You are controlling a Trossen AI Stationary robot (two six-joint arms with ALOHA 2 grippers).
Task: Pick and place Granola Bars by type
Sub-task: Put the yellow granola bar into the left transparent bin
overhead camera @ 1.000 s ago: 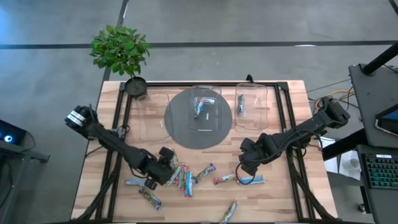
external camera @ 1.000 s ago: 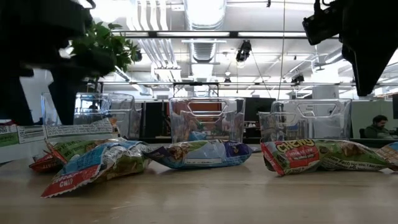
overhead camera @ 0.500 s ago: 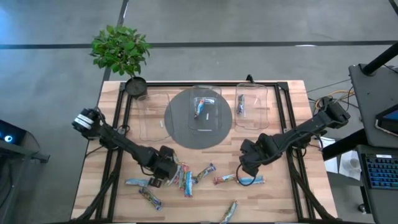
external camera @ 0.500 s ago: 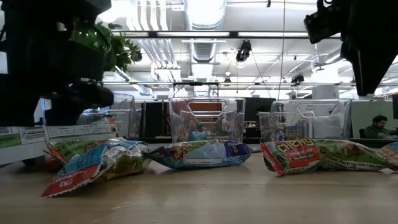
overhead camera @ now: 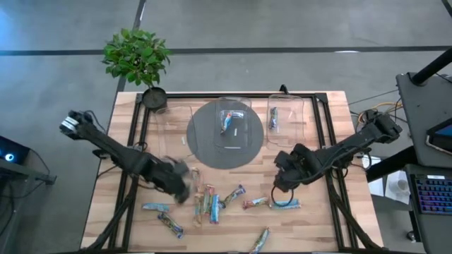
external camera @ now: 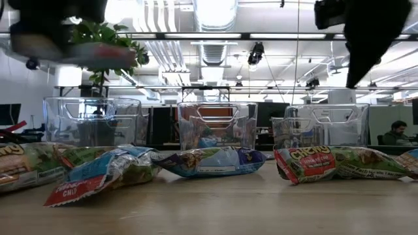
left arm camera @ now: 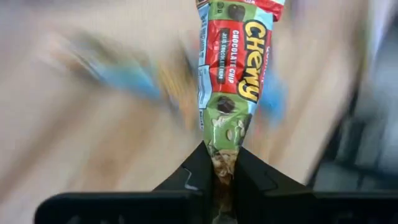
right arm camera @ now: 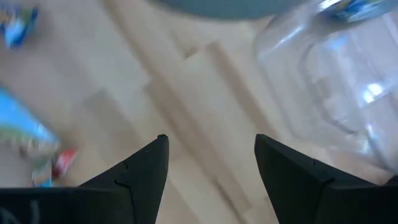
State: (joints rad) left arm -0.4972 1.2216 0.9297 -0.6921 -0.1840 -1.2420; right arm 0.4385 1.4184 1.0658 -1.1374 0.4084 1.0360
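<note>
- Here the left gripper (left arm camera: 225, 180) pinches the end of a red-and-green "Chewy" bar (left arm camera: 231, 81), its two dark fingers (left arm camera: 193, 171) pressed against the wrapper; the rest of the bar sticks out beyond the fingertips.
- In the high view that gripper (overhead camera: 178, 178) sits over the wood just left of the loose pile, though it is blurred there and the bar it holds cannot be made out.
- The right gripper (right arm camera: 211, 155) has its fingers spread wide with bare wood between them, holding nothing; in the high view it (overhead camera: 281, 185) hovers just above a blue bar (overhead camera: 285, 204) and near a red-ended bar (overhead camera: 254, 202).
- The other Granola Bars (overhead camera: 209, 203) lie scattered on the table (overhead camera: 318, 226) between the two grippers, with one bar (overhead camera: 170, 224) and another (overhead camera: 260, 240) closer to the front edge.
- Three clear bins stand in a row at the back: the left bin (overhead camera: 175, 130) looks empty, the middle bin (overhead camera: 233, 121) on the grey round mat (overhead camera: 201, 144) holds one bar, and the right bin (overhead camera: 285, 120) holds a blue bar.
- A potted plant (overhead camera: 138, 58) stands at the back-left corner, well apart from the bars.
</note>
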